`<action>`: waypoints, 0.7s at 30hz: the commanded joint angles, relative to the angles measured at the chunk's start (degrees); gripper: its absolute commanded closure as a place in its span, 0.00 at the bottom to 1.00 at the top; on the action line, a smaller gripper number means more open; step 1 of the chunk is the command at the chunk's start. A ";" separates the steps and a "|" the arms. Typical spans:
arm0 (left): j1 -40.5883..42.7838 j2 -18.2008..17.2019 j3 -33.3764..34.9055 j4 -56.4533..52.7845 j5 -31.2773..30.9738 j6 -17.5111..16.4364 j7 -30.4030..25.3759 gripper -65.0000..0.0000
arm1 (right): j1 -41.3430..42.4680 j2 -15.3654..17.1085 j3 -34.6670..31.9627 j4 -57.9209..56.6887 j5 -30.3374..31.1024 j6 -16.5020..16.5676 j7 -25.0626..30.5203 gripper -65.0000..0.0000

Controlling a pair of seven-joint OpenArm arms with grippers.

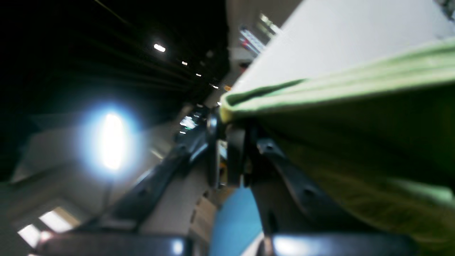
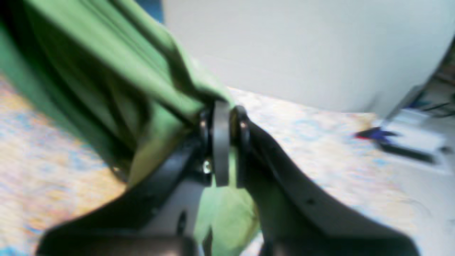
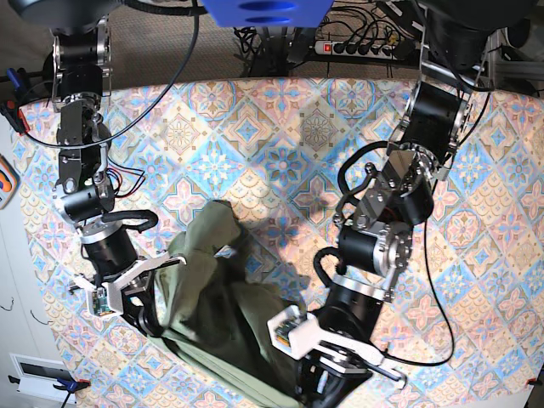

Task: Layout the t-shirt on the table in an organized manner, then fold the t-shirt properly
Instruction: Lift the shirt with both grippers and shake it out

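left gripper (image 1: 231, 153): jaws clamped on the t-shirt (image 3: 223, 319) edge, near side, lifted
right gripper (image 2: 222, 142): jaws pinched on a bunched edge
t-shirt: hangs stretched between both arms, rest rumpled on the table (image 3: 280, 144)
step: layout, folding not begun
next: probably pull edges apart, lower flat onto open table beyond

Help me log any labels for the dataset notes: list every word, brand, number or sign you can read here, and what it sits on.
None can be read.
Olive-green cotton t-shirt: no print visible.
Pastel diamond-tile patterned table: ornament only, no lettering.
White power strip behind the table: any marking too small to read.
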 commanded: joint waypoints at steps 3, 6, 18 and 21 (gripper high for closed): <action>-1.86 -0.23 -6.54 3.63 1.16 3.88 -0.53 1.00 | -0.24 -1.31 0.55 0.51 4.60 -1.48 1.80 1.00; -1.77 -0.93 -11.64 4.78 0.98 3.71 -0.89 1.00 | -0.15 -3.95 -0.33 0.51 9.08 -1.30 1.98 1.00; -12.59 -11.48 -16.83 7.85 -2.54 3.79 -1.94 1.00 | 0.47 -5.62 -7.27 0.25 9.52 -1.21 1.89 0.99; -16.98 -14.47 -16.65 7.85 -6.93 3.71 -1.94 1.00 | -1.12 -5.53 -4.63 0.16 9.43 -1.21 1.89 0.99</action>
